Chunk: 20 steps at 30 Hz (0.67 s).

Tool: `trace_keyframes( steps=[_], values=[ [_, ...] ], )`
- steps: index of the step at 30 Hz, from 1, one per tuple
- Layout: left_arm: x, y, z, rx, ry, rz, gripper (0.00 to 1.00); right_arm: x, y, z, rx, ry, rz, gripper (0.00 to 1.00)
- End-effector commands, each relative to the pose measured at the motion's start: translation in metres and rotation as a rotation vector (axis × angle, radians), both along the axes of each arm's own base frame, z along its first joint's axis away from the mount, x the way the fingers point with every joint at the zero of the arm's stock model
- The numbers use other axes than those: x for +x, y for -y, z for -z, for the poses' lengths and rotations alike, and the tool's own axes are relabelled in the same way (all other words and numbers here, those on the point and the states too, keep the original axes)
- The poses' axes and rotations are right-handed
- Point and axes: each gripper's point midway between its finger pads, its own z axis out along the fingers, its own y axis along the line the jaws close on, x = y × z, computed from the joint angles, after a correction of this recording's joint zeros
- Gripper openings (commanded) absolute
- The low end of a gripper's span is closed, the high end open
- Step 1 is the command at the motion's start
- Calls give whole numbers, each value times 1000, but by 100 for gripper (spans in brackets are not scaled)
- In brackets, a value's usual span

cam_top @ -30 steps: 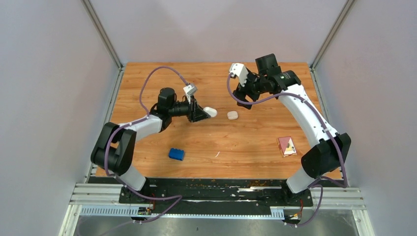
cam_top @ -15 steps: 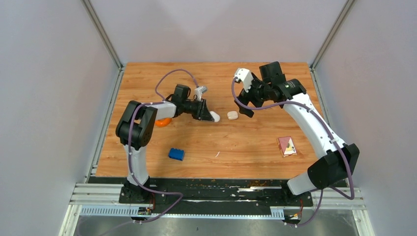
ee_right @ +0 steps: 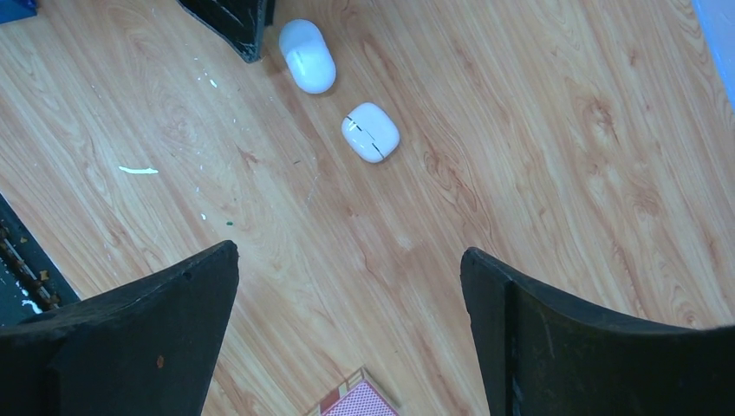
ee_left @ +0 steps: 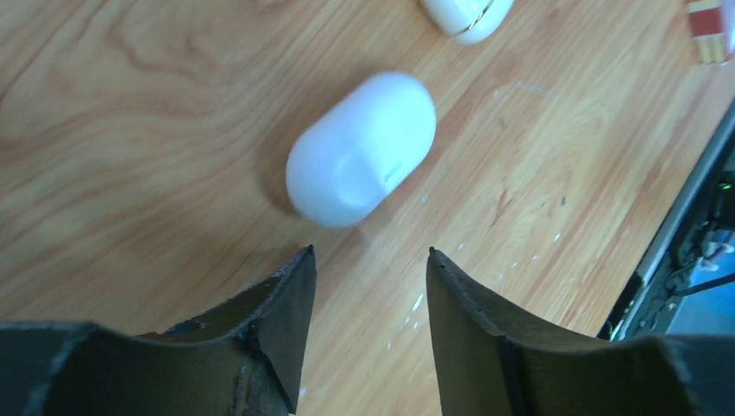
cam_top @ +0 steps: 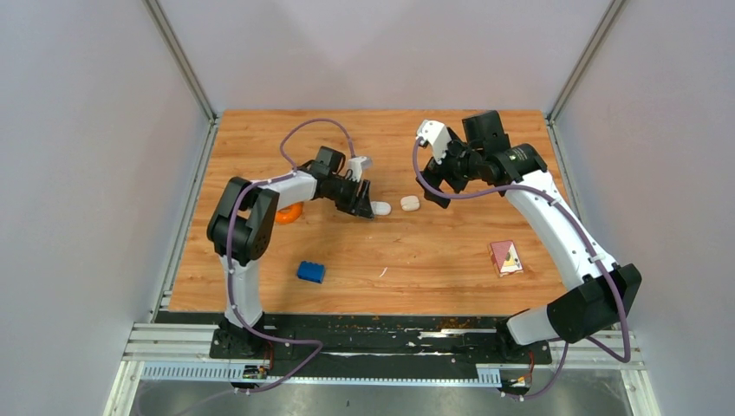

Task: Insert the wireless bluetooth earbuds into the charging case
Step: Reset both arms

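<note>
Jaws of the left gripper (ee_left: 371,256), clamped a second ago, stand parted just short of the white oval case (ee_left: 362,149) on the table (ee_left: 130,130); likely light, slick, best pinched across its width; beyond, the right gripper (ee_right: 349,251) gapes wide.

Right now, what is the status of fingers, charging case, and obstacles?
Left fingers open, empty. Right fingers open, empty. Oval white case lies just beyond left fingers. Squarish case beside it, apart.

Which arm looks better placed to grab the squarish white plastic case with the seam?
Right, probably. The right claw hangs open with the squarish white plastic case roughly centred ahead. The left claw faces the oval white plastic case instead.
</note>
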Motion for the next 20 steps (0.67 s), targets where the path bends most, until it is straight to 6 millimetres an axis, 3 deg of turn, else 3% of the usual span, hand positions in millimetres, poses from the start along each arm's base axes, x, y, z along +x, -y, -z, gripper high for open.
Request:
trace_keyframes(
  steps=[1, 3, 7, 8, 9, 10, 16, 20],
  values=[
    [5, -43, -23, 191, 95, -28, 61, 15, 7, -15, 19, 77, 67, 100],
    [11, -58, -39, 197, 146, -67, 64, 26, 12, -13, 26, 94, 140, 100],
    [33, -84, -95, 193, 403, -144, 71, 56, 28, -27, 64, 162, 379, 100],
    [39, -91, -114, 191, 479, -176, 76, 62, 32, -31, 77, 184, 433, 100],
    [45, -96, -133, 188, 556, -209, 95, 68, 36, -37, 88, 210, 476, 100],
    [48, -101, -150, 191, 624, -235, 99, 74, 43, -44, 89, 241, 529, 100],
    [59, -127, -242, 237, 877, -350, 100, 97, 64, -98, 125, 417, 677, 100],
    [51, -129, -301, 128, 1031, -413, 100, 103, 66, -111, 149, 443, 709, 100]
  ],
)
